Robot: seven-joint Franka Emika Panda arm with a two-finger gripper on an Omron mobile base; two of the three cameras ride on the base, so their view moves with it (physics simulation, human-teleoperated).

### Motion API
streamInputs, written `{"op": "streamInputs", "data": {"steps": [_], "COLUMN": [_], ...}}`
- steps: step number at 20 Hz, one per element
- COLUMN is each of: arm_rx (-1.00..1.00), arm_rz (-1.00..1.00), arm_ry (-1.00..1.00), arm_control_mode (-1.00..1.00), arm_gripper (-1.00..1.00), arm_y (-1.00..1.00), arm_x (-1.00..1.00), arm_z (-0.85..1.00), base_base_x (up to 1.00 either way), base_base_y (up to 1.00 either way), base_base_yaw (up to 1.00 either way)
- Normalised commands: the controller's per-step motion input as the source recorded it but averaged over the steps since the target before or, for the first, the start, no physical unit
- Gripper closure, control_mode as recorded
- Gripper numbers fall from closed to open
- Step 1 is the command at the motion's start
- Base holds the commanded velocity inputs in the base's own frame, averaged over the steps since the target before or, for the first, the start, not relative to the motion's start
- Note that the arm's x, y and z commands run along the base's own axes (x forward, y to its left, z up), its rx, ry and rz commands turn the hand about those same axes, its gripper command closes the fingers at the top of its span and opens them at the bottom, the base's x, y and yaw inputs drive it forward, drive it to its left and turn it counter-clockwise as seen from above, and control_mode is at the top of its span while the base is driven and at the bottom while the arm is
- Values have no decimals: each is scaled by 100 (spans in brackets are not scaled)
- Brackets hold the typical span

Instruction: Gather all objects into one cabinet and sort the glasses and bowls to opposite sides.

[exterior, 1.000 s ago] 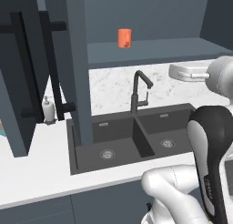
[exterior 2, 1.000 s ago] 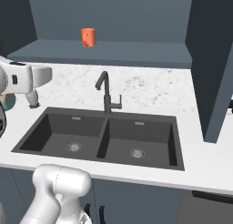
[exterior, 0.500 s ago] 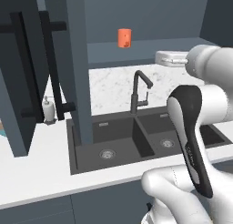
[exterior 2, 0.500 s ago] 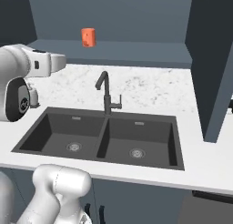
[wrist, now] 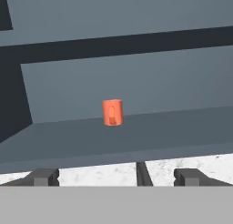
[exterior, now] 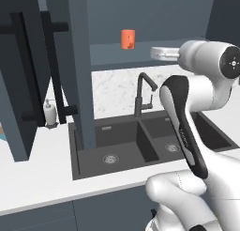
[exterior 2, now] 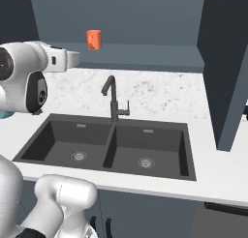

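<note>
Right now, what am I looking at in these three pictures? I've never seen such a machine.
It is a white robot arm in a simulated kitchen. Two pictures come from cameras behind it, left and right, looking over a dark double sink with a black tap. The third comes from a camera on its hand. An orange cup stands on the open cabinet shelf above. The gripper points at the cup, its jaws open, holding nothing.

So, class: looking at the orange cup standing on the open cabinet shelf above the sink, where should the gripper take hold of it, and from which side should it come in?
Grip the orange cup across the middle of its wall, coming in level from the open front of the cabinet shelf. It stands upright, narrow and round, alone on the shelf, with cabinet overhead, so a top approach looks cramped. The gripper is open, facing it, probably wide enough.
</note>
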Motion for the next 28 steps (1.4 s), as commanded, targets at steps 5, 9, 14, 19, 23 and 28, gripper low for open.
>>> {"op": "streamInputs", "data": {"steps": [5, 9, 14, 19, 23, 28], "arm_rx": [0, 0, 0, 0, 0, 0], "arm_rz": [0, 0, 0, 0, 0, 0], "arm_ry": [10, 5, 4, 5, 1, 0], "arm_control_mode": [-100, -100, -100, -100, -100, -100], "arm_gripper": [-100, -100, -100, -100, -100, -100], "arm_y": [9, 11, 6, 13, 1, 0], "arm_x": [65, 68, 63, 71, 57, 51], "arm_z": [0, 0, 0, 0, -10, -24], "base_base_x": [0, 0, 0, 0, 0, 0], "base_base_y": [0, 0, 0, 0, 0, 0], "base_base_yaw": [0, 0, 0, 0, 0, 0]}}
